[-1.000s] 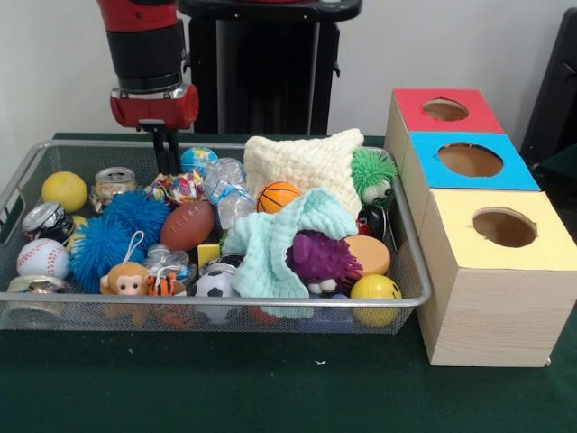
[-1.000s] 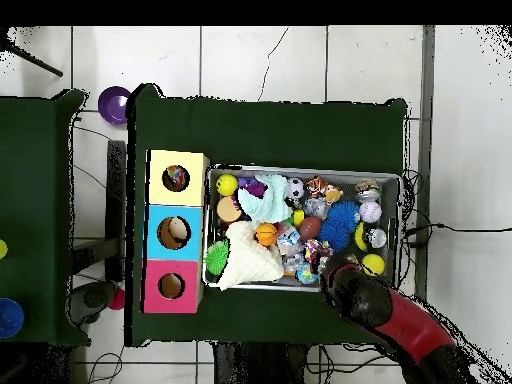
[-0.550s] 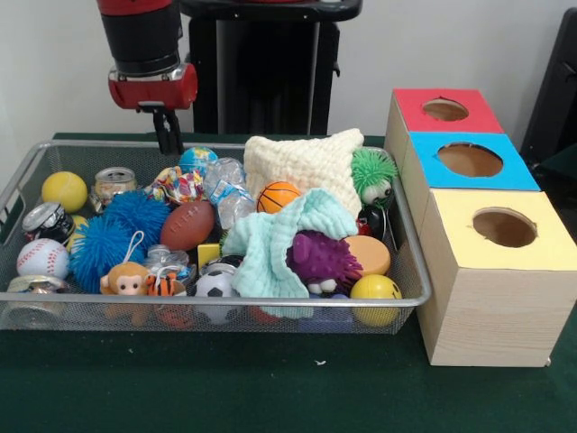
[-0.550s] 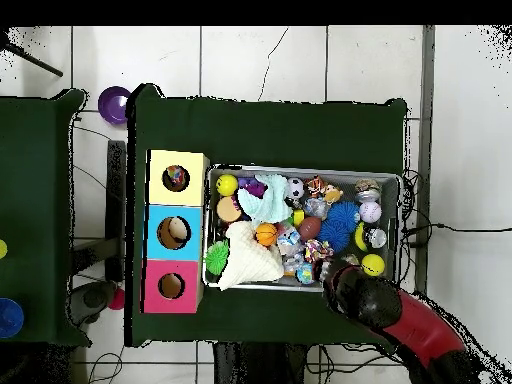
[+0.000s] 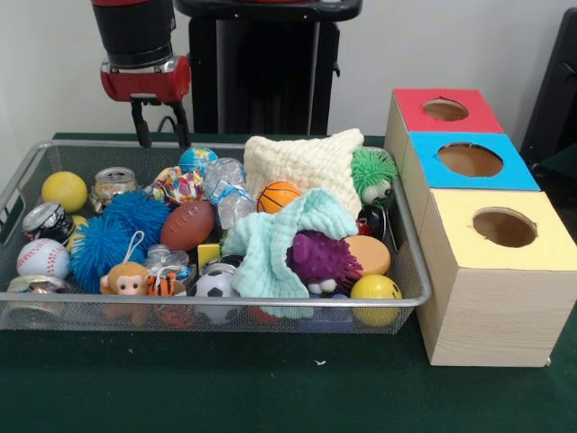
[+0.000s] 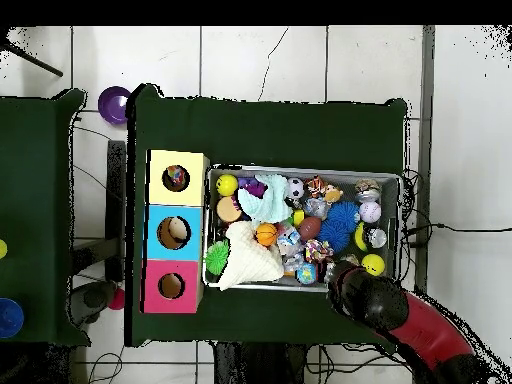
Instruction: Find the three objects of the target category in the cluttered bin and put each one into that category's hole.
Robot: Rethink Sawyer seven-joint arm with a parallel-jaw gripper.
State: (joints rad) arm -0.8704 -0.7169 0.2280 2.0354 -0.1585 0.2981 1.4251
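Red-and-black arm's gripper (image 5: 160, 135) hangs empty, fingers spread, above far rim of wire mesh bin (image 5: 410, 262); multicoloured patterned ball (image 5: 178, 186) lies just below.

A wire bin (image 6: 402, 228) sat right of centre on a dark green table (image 6: 270, 130), packed with small toys, among them a cream knitted cloth (image 6: 250, 258) at its lower left, a pale mint cloth (image 6: 264, 199) above that, a blue spiky ball (image 6: 343, 218) toward the right and a yellow ball (image 6: 227, 185) in the upper left corner. Touching the bin's left side stood a row of three boxes, each with a round hole on top: yellow box (image 6: 176, 178) uppermost (something dark lay inside its hole), blue box (image 6: 174, 233) in the middle, red box (image 6: 171, 286) lowest. The red and black arm (image 6: 400, 322) entered from the lower right of the frame and ended over the bin's lower edge.
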